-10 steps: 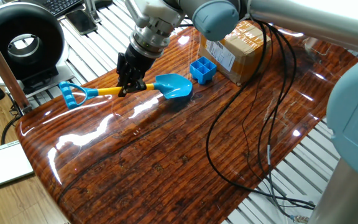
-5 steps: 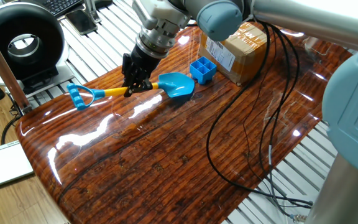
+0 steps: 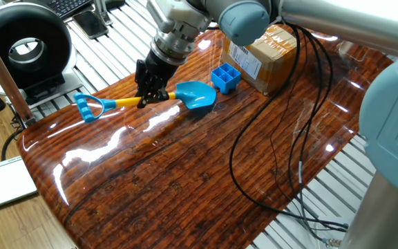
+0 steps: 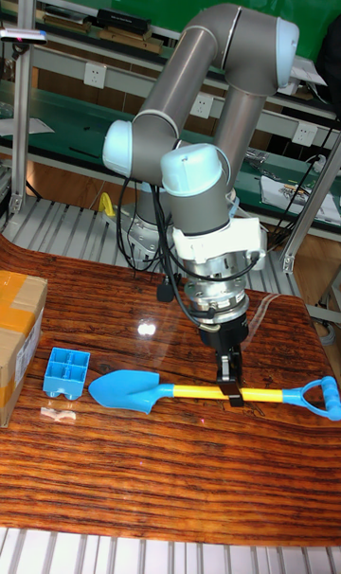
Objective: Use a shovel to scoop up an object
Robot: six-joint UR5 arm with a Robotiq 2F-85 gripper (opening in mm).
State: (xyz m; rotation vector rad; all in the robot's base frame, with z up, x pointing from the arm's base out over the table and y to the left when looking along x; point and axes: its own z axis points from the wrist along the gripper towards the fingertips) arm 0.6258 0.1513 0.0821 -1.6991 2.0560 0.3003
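Note:
The shovel (image 3: 193, 94) (image 4: 128, 390) is held above the wooden table, its light-blue blade pointing at the object, its blue loop end (image 3: 86, 107) (image 4: 316, 399) at the other side. My gripper (image 3: 150, 97) (image 4: 229, 390) is shut on the yellow shaft near its middle. The object (image 3: 225, 77) (image 4: 65, 372), a small blue tray with four compartments, sits just beyond the blade tip. A small gap separates blade and tray.
A brown cardboard box (image 3: 264, 55) (image 4: 17, 332) stands right behind the tray. A black round device (image 3: 26, 48) sits off the table's far left corner. Black cables (image 3: 282, 152) hang over the right half of the table.
Between one second and half a second ago the gripper pushed the shovel slightly toward the tray. Since then nothing has visibly moved.

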